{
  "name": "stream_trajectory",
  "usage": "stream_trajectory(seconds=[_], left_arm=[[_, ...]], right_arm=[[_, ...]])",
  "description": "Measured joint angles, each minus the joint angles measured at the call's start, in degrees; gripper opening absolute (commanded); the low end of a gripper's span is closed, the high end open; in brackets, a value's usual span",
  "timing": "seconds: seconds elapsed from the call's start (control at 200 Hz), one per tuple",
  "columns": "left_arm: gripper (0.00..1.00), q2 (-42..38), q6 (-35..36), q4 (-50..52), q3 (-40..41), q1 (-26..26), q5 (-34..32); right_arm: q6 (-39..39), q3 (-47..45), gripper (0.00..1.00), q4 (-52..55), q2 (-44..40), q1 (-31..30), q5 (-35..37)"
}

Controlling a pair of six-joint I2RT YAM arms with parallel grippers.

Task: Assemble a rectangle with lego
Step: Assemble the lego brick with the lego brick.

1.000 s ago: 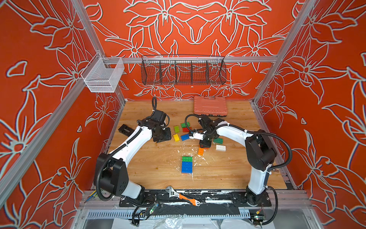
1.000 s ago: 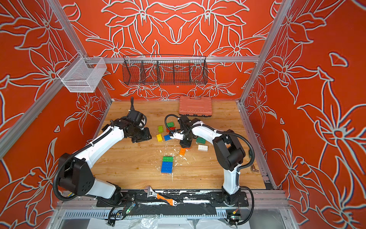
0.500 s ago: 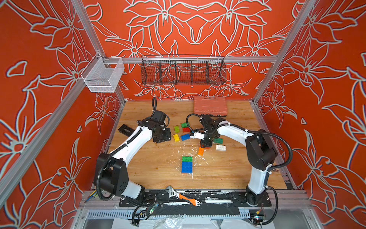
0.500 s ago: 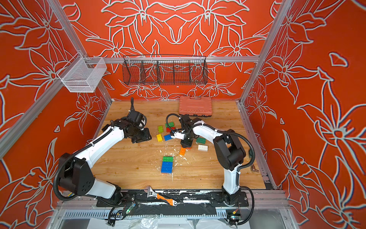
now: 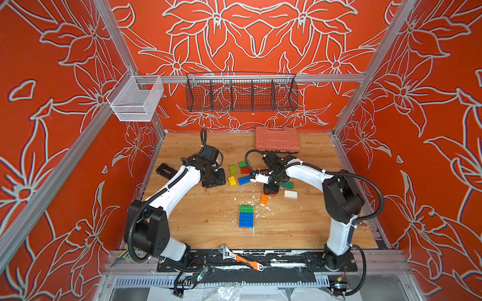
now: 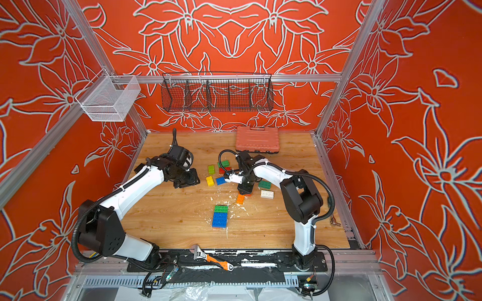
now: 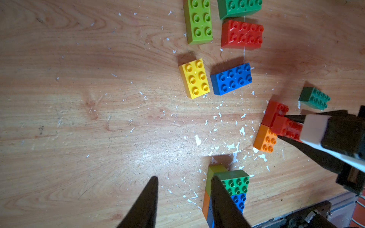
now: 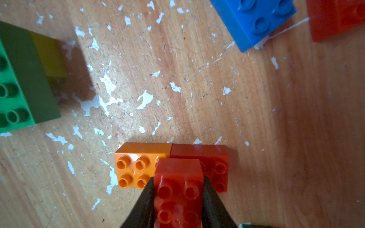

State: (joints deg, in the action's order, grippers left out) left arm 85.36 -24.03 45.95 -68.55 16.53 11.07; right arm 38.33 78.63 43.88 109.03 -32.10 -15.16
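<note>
A red brick (image 8: pixel 177 189) is held by its smooth side walls in the right gripper (image 8: pixel 178 178), over an orange brick (image 8: pixel 136 167) below the fingertips. It is judged light, rigid and slippery. The left gripper (image 7: pixel 184 177) is seen half-open and empty.

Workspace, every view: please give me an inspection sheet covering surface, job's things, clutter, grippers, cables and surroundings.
Surface: wooden tabletop, strewn with white flecks.
Job's things: two-layer stack, green and blue on top; loose lime brick, green brick, red brick, yellow brick, blue brick, dark green brick, white brick; orange brick touching a second red brick.
Clutter: salmon case at the back; wrench on the front mounting plate; black block at the table's left edge.
Grippers: right gripper shut on a held red brick, over the orange-red seam; left gripper open, fingers empty.
Cables: black loops at both wrists; loose wires by the plate.
Surroundings: black wire basket, white mesh basket, floral walls.
</note>
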Motion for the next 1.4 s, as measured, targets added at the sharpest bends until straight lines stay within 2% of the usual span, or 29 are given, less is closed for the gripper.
stream_trajectory(seconds=[1.401], left_arm=[[0.43,0.3,1.0,0.0,0.0,-0.1,0.6]], right_arm=[[0.3,0.4,0.0,0.5,0.5,-0.2,-0.3]])
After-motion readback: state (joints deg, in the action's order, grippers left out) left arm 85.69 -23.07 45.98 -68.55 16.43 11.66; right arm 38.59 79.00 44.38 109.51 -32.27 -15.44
